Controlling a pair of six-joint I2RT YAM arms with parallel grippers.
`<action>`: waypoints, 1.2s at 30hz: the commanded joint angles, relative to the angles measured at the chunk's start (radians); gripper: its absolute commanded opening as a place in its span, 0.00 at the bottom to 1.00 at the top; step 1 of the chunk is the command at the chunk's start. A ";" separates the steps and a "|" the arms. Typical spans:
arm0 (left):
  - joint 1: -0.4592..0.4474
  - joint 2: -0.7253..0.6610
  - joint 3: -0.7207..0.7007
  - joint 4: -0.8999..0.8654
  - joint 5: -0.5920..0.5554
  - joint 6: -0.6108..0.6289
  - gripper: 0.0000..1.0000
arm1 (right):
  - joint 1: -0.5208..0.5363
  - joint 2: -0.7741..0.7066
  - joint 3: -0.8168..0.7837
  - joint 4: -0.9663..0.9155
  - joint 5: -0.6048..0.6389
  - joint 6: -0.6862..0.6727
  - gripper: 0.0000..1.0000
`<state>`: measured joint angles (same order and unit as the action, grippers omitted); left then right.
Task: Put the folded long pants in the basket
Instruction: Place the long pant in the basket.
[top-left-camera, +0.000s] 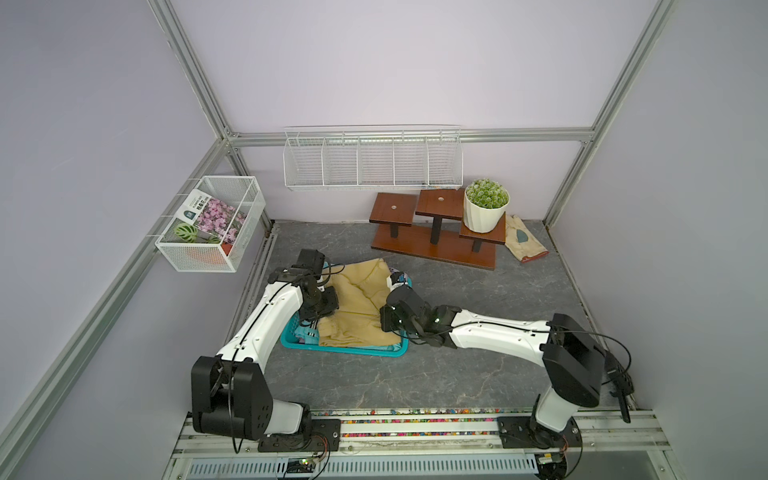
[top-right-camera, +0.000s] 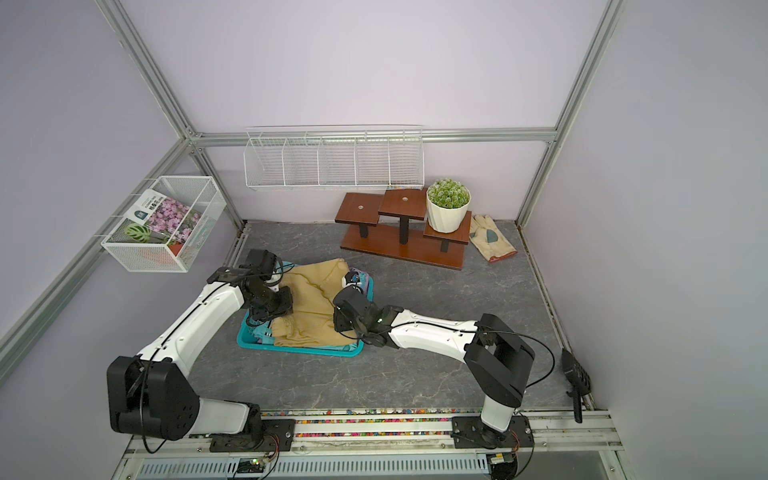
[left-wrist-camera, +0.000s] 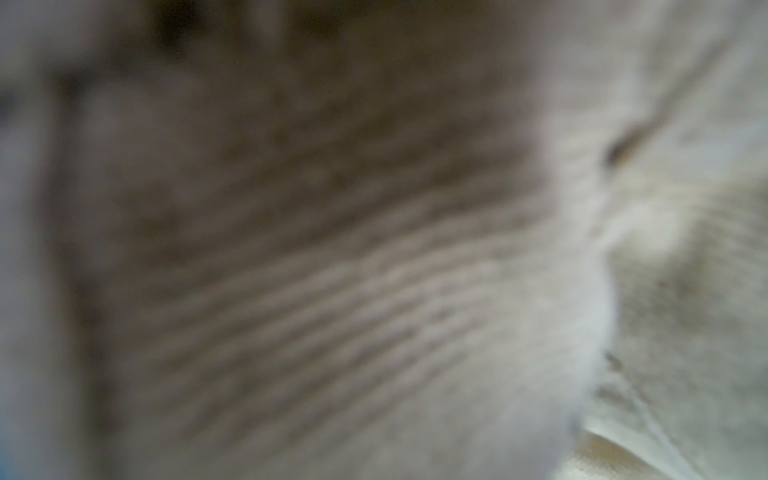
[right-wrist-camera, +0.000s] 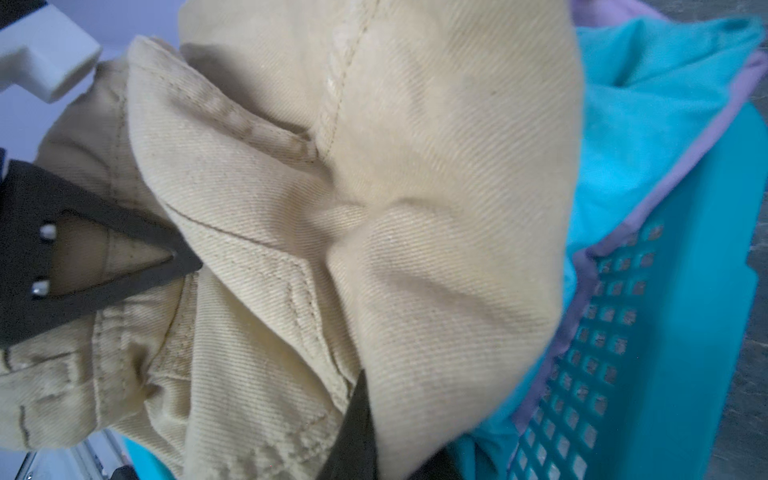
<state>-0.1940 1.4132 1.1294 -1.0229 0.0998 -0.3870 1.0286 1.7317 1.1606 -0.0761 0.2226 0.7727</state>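
The khaki twill long pants (top-left-camera: 361, 299) lie rumpled across the top of the teal perforated plastic basket (top-left-camera: 345, 352), which sits on the grey marbled tabletop (top-left-camera: 457, 374) between the two arms. The right end effector (right-wrist-camera: 278, 318) is clamped on a thick fold of the khaki cloth at the basket's right side. The left end effector (top-left-camera: 322, 309) presses against the opposite edge, but its fingers are buried in fabric and the left wrist view is all blur, so whether it grips cannot be told.

Beneath the khaki, a teal garment (right-wrist-camera: 648, 104) and a lilac garment (right-wrist-camera: 723, 118) already lie in the basket, with striped trim (top-left-camera: 306, 334) peeking out at the near left corner. No orange bundle shows. The job looks nearly done: no other pants show on the tabletop, and what seems left is to settle the khaki pair flat and let go.

Farther off, a white mesh wall bin (top-left-camera: 228, 178) holds flower-printed packets (top-left-camera: 216, 216). The long white wire rack (top-left-camera: 374, 166) shows nothing in its compartments. A white ribbed pot (top-left-camera: 484, 216) of greenery stands on a brown wooden stepped stand (top-left-camera: 432, 249), with a cream glove (top-left-camera: 525, 241) beside it.
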 joint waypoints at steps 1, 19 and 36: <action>0.038 0.009 0.017 -0.045 -0.234 -0.015 0.01 | -0.025 -0.071 -0.078 -0.268 0.185 -0.003 0.00; 0.038 -0.252 0.411 -0.234 -0.366 -0.093 0.37 | -0.037 -0.152 -0.012 -0.301 0.180 -0.103 0.32; 0.034 -0.141 0.153 0.276 0.077 -0.266 0.00 | -0.036 0.078 0.461 -0.331 0.069 -0.290 0.44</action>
<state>-0.1574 1.2968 1.3071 -0.8940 0.1310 -0.5823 0.9989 1.7096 1.5856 -0.3809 0.3332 0.5072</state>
